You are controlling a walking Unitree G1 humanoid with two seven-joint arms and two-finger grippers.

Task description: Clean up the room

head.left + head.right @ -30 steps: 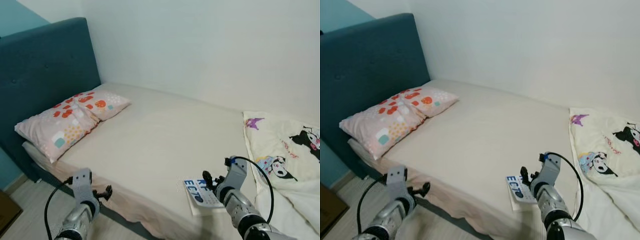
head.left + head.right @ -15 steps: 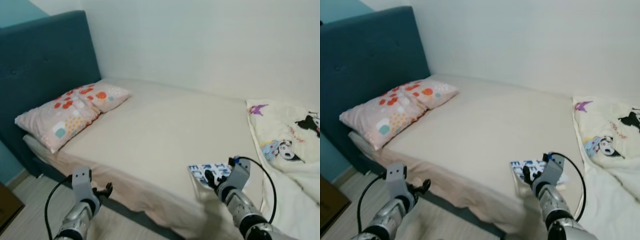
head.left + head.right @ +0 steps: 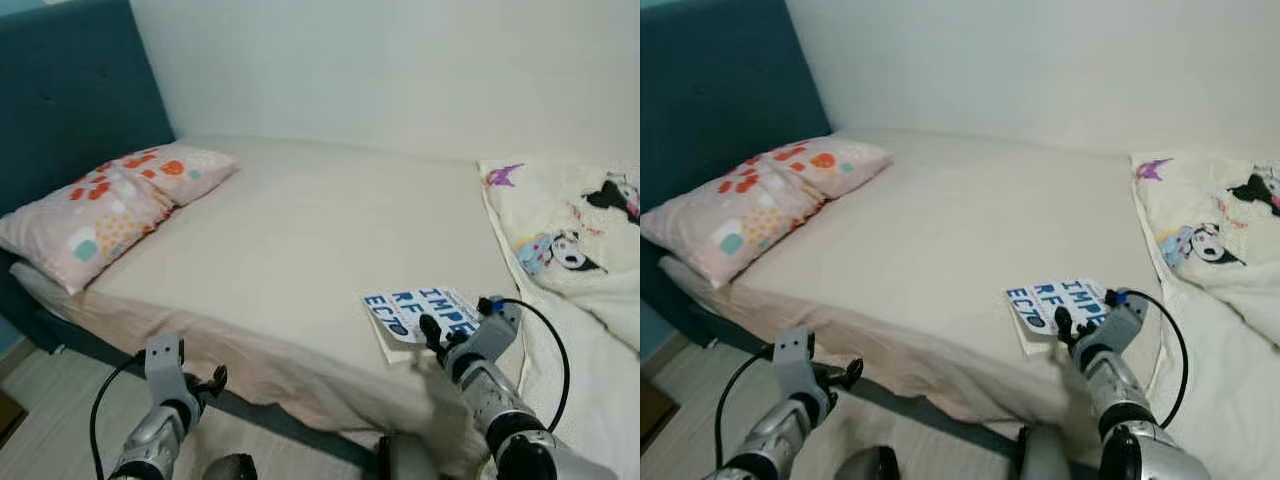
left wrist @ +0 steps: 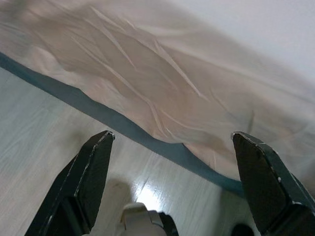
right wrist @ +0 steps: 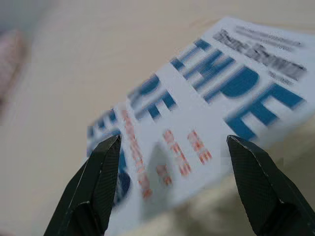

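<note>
A white book (image 3: 420, 310) with big blue letters lies on the bed (image 3: 300, 240), near its front edge. The right tool (image 5: 179, 189) is spread wide just above the book, not touching it. The left tool (image 4: 172, 187) is spread wide too, low by the bed's side over the wood floor (image 4: 44, 128). A pink pillow (image 3: 90, 210) lies by the blue headboard (image 3: 70, 90).

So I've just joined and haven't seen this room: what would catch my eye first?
Probably the white book with big blue letters, lying near the front edge of the beige bed, with the open right gripper right at it. Then the orange-patterned pillow by the teal headboard, and the cartoon-print blanket on the right.
</note>
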